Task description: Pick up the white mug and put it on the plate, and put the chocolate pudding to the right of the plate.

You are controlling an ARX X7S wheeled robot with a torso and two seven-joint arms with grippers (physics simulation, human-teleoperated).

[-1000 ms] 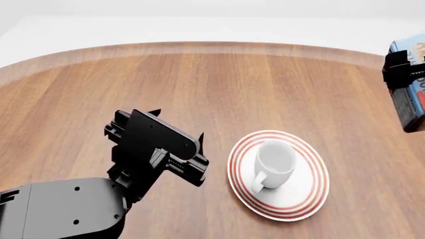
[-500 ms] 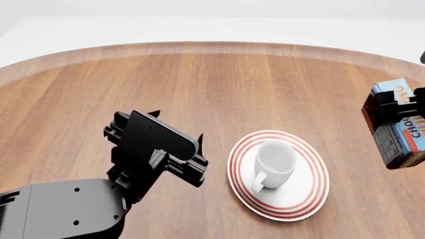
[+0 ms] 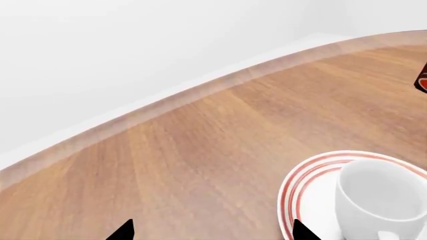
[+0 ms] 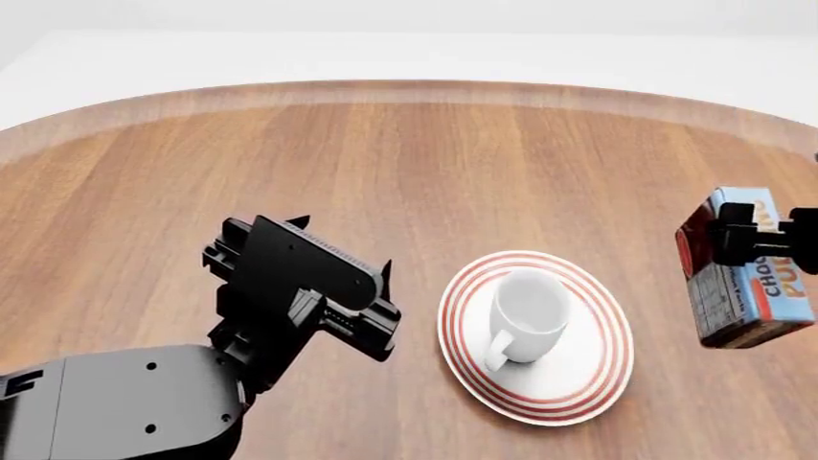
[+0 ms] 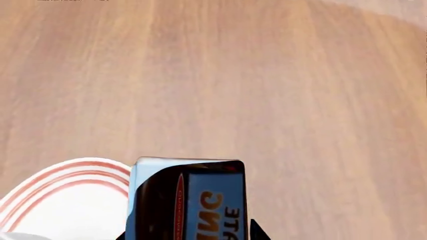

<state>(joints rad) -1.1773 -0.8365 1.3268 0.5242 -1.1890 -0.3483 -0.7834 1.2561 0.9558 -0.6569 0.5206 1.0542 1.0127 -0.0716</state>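
The white mug [image 4: 528, 311] stands upright on the red-ringed plate [image 4: 601, 383], handle toward me. In the left wrist view the mug [image 3: 380, 200] and plate [image 3: 298, 185] lie beside one fingertip. My left gripper [image 4: 341, 241] is open and empty, just left of the plate, with bare wood between its fingertips [image 3: 123, 231]. My right gripper [image 4: 764, 235] is shut on the chocolate pudding [image 4: 741, 278], a blue carton with orange letters, held tilted to the right of the plate. The right wrist view shows the carton [image 5: 193, 200] between the fingers, with the plate's rim [image 5: 60, 180] beside it. Whether the carton touches the table is unclear.
A round wooden table [image 4: 422, 163] spreads under everything, and its curved far edge [image 4: 409, 88] meets a white floor. My left arm's dark forearm [image 4: 122, 402] fills the near left corner.
My right gripper has carried the pudding carton in from the far right edge, nearer and closer to the plate. The left arm, mug and plate have not moved.
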